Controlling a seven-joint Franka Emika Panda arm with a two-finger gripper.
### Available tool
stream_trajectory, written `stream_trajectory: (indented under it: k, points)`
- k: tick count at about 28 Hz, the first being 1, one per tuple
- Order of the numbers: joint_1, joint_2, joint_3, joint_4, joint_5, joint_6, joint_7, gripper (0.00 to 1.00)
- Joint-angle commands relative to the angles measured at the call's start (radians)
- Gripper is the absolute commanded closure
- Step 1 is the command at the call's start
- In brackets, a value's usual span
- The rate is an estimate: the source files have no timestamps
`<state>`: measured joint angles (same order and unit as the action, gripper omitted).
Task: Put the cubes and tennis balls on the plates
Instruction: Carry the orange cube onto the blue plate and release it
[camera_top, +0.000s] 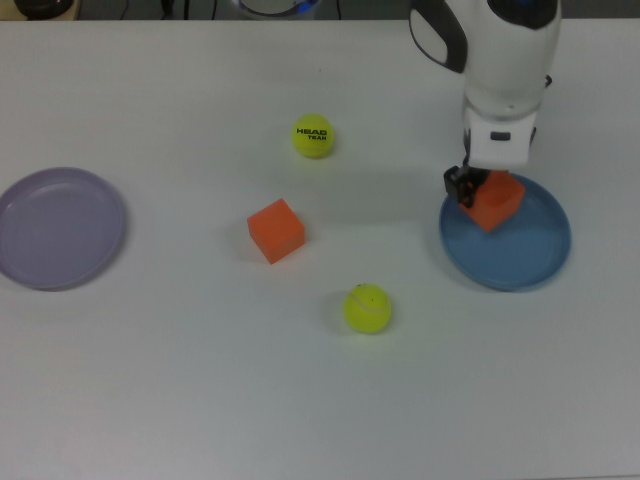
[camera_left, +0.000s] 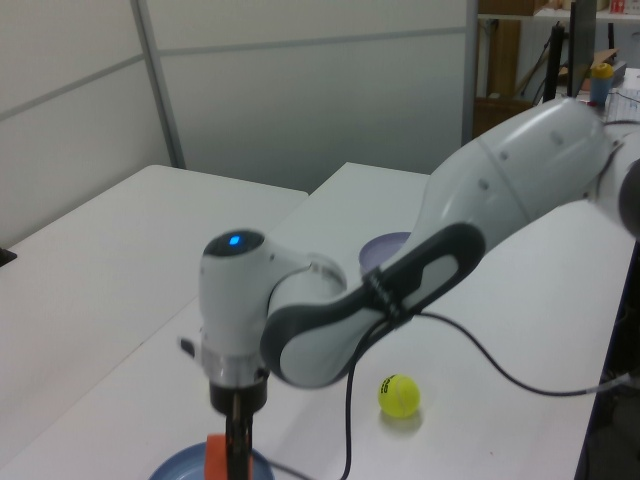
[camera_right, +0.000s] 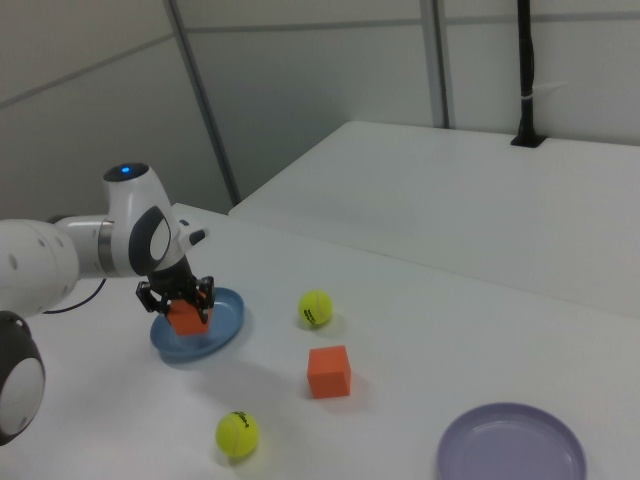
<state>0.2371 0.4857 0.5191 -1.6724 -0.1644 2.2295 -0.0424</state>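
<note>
Top view: the gripper (camera_top: 478, 195) is clamped on a cube (camera_top: 495, 203) over the blue plate (camera_top: 520, 258) — at its 10 o'clock. The lilac plate (camera_top: 60, 228) holds nothing.

Left view: cube above the blue plate's rim.

Right view: the other cube (camera_right: 329, 371) and both balls (camera_right: 316, 307) sit on the table (camera_right: 420, 330).

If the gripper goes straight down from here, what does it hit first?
Probably the blue plate: the gripper holds a cube right over it. How much gap remains is unclear.
</note>
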Motion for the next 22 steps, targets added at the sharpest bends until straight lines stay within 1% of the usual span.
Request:
stream_trajectory:
  k: [1,8,9,10,11,14,19,20,22]
  points:
    - [0.027,0.028,-0.008,0.036,-0.023,0.033,0.055,0.98]
    - [0.027,0.033,-0.008,0.036,-0.023,0.039,0.099,0.98]
    - [0.027,0.033,-0.008,0.036,-0.021,0.039,0.116,0.69]
    - [0.027,0.033,-0.008,0.036,-0.012,0.039,0.134,0.27]
    - [0.027,0.033,-0.01,0.036,-0.021,0.041,0.157,0.0]
    - [0.027,0.03,-0.008,0.036,-0.02,0.042,0.206,0.0]
    - [0.019,0.004,-0.01,0.036,-0.017,0.025,0.283,0.0]
    - [0.016,-0.004,-0.011,0.034,-0.015,0.016,0.294,0.0]
    - [0.005,-0.035,-0.013,0.036,-0.009,-0.057,0.308,0.0]
